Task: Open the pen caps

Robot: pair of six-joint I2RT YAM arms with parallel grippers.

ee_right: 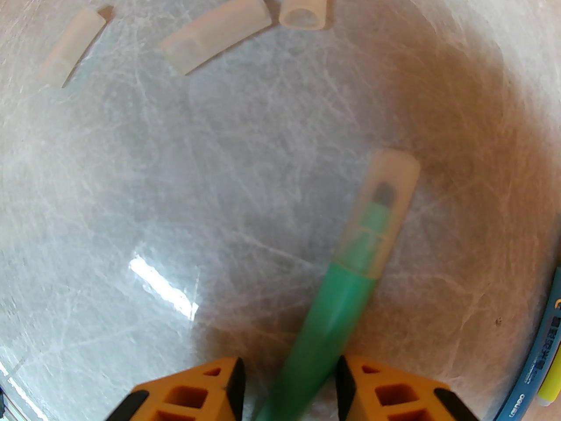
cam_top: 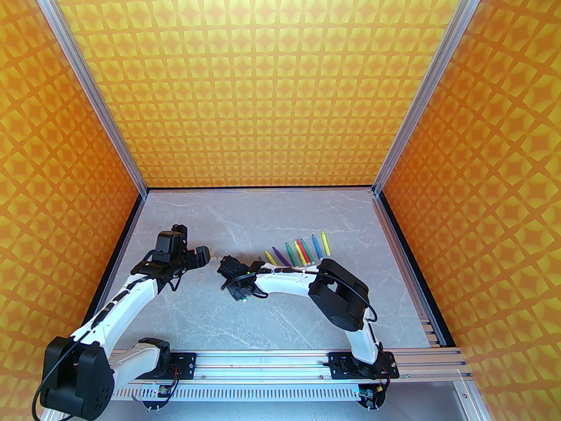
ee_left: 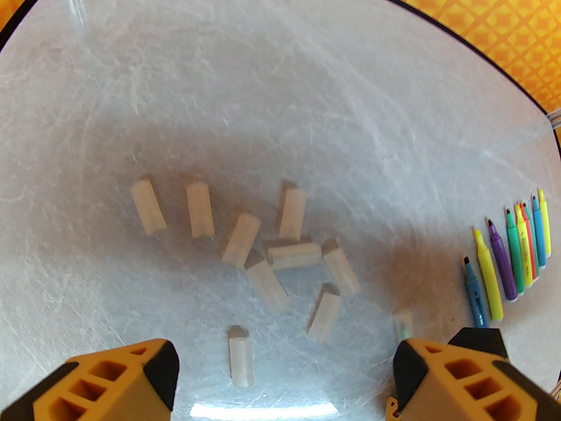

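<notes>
The left gripper (ee_left: 285,369) stands wide with nothing in it, over loose caps (ee_left: 291,255) scattered on the table (ee_left: 280,81). The right gripper (ee_right: 289,384) is narrow about a green pen (ee_right: 328,314) — clamped or not, I cannot tell — with its cap (ee_right: 385,208) on. Uncapped pens (cam_top: 298,252) lie in a row just beyond the right arm.

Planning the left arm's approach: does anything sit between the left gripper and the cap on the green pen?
Nothing visible does: the cap sits right beside the open left gripper; the loose caps lie aside.
</notes>
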